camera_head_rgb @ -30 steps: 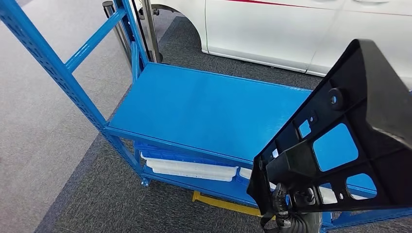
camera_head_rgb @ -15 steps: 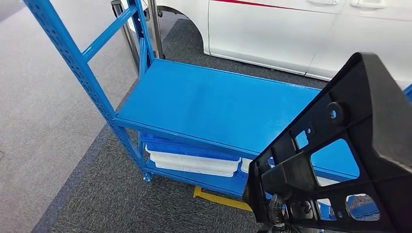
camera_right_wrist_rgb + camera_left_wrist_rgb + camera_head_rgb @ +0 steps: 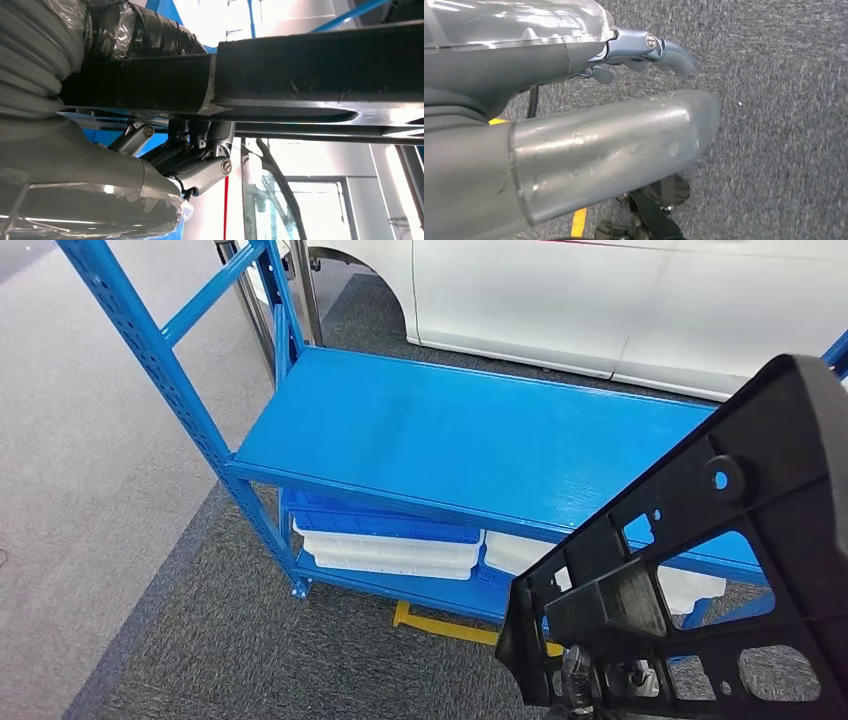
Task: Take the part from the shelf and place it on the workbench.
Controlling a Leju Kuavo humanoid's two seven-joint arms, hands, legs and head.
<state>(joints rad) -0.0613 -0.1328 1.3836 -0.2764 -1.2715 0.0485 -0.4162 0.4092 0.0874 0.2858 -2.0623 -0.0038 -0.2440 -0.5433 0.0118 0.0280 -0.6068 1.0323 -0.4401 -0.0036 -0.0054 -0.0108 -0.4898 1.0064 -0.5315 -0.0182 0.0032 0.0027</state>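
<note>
A large black plastic part [image 3: 720,570] with several cut-out openings is up in front of me at the lower right of the head view. My right hand [image 3: 585,685] grips it from below at its lower edge. In the right wrist view the hand's fingers [image 3: 195,155] curl around the part's dark bar [image 3: 310,75]. The blue shelf [image 3: 450,440] stands ahead with its middle board bare. My left hand [image 3: 624,125] hangs over grey carpet with its fingers [image 3: 659,47] stretched out and nothing in it.
White and blue bins lie stacked on the shelf's lower level. A white car [image 3: 560,290] stands close behind the shelf. A yellow floor mark [image 3: 440,625] runs under the shelf's front. Blue uprights [image 3: 150,350] rise at the left, beside dark carpet.
The whole picture has shifted, so the camera has moved and more of the shelf's right side shows. The black part stays in my right hand, a little lower and further right in the picture.
</note>
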